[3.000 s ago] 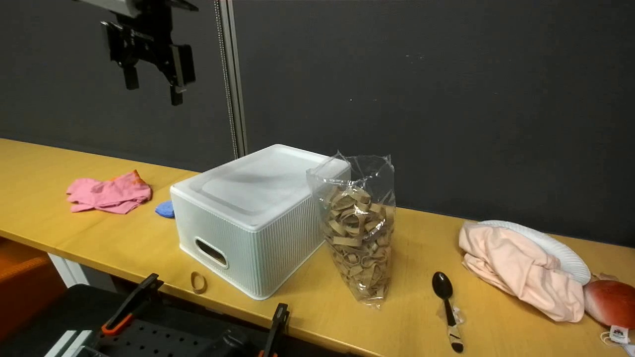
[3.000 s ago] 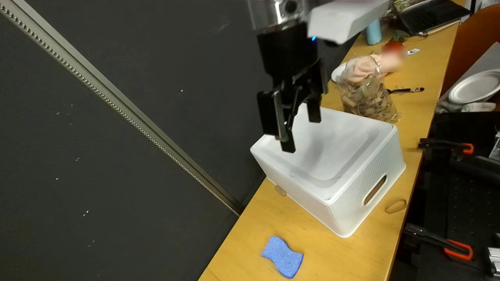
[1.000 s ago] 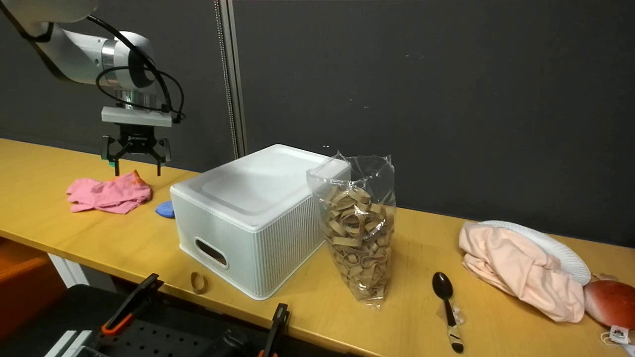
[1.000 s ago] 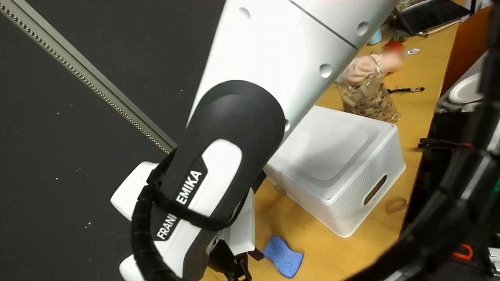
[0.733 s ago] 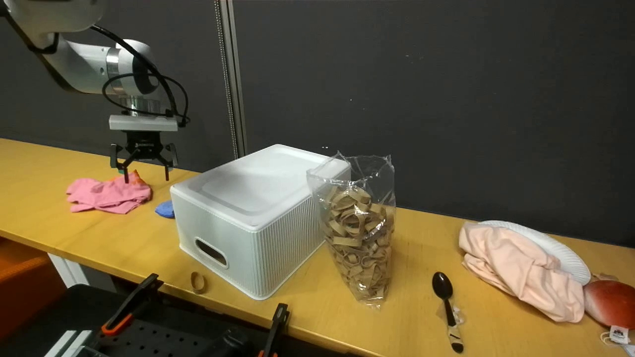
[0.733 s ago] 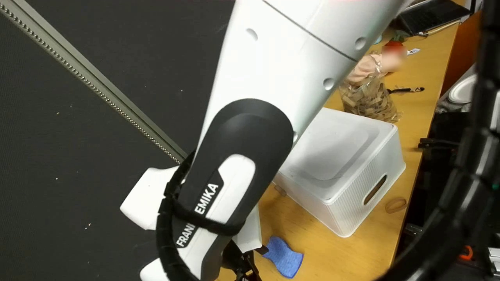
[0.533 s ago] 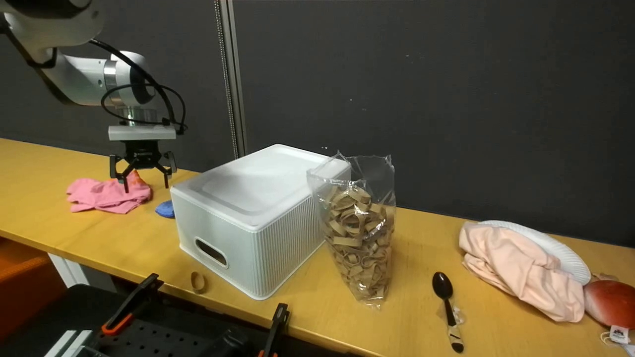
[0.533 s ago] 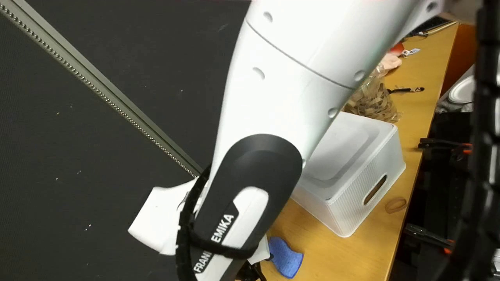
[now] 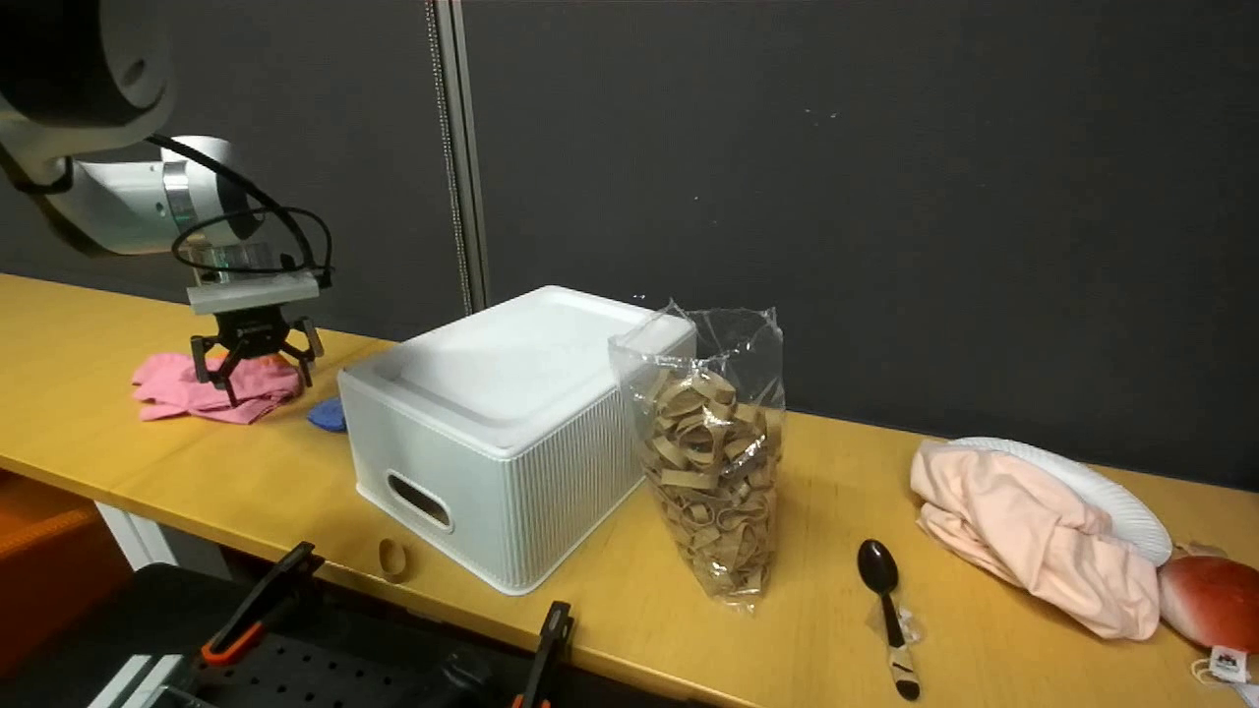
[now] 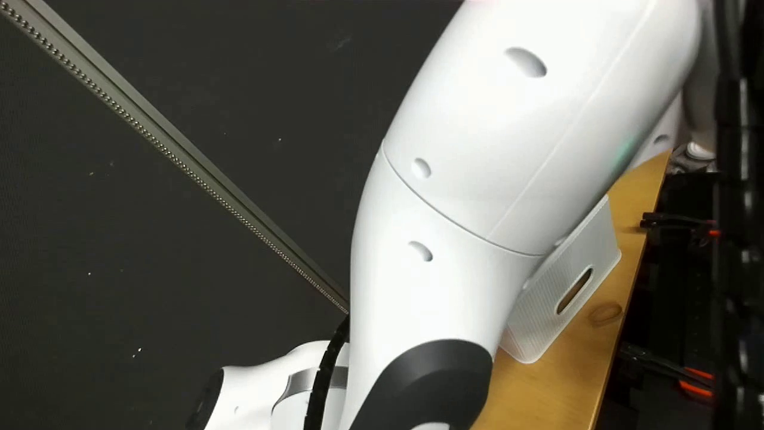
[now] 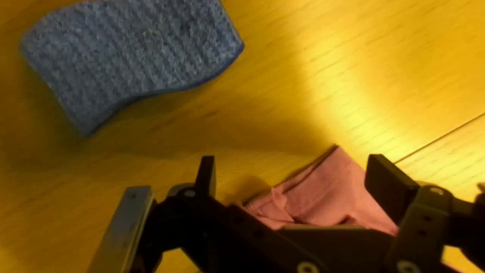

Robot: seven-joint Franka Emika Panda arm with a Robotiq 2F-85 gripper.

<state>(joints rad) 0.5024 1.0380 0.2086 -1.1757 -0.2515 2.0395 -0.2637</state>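
Pink cloth (image 11: 326,201) lies on the bench (image 11: 428,68), seemingly below the gap between the wide-spread, empty fingers (image 11: 390,185), so gripping it well would likely call for a slow, straight descent centred on its folded edge, clear of the blue sponge (image 11: 132,53) beyond them.

Wrist view: tool (image 11: 295,176) partly hides pink cloth (image 11: 333,197), contact unclear; blue sponge (image 11: 132,51) cropped.

Lab-like workspace: wooden table (image 9: 246,492), dark partition (image 9: 885,197), clamps (image 9: 261,604), perforated black plate (image 9: 310,678).
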